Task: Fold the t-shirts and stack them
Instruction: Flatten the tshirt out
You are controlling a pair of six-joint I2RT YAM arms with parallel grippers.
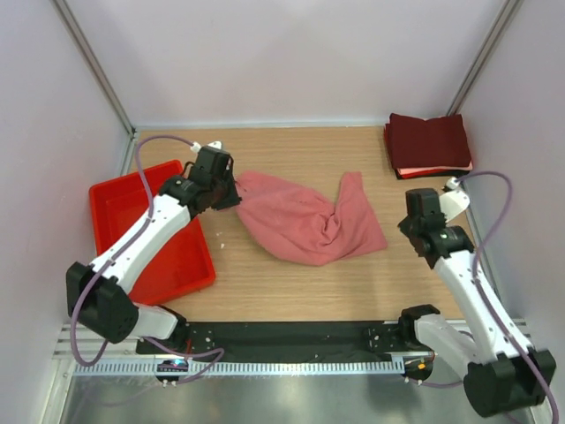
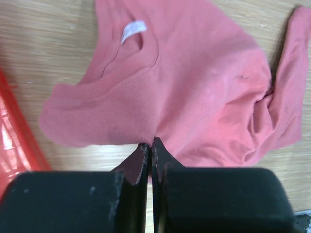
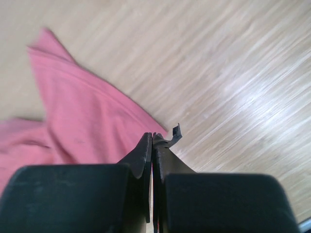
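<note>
Left gripper (image 2: 150, 144) pinches crumpled salmon-pink t-shirt (image 2: 194, 87) (neck label showing); right gripper (image 3: 153, 137) closed.

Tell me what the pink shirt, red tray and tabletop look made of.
Pink shirt: soft knit cloth, probably cotton, matte; it wrinkles and has a stitched collar.
Red tray: plastic, likely; glossy, rigid rim.
Tabletop: wood or wood-look laminate; pale grain lines, slight sheen.
</note>
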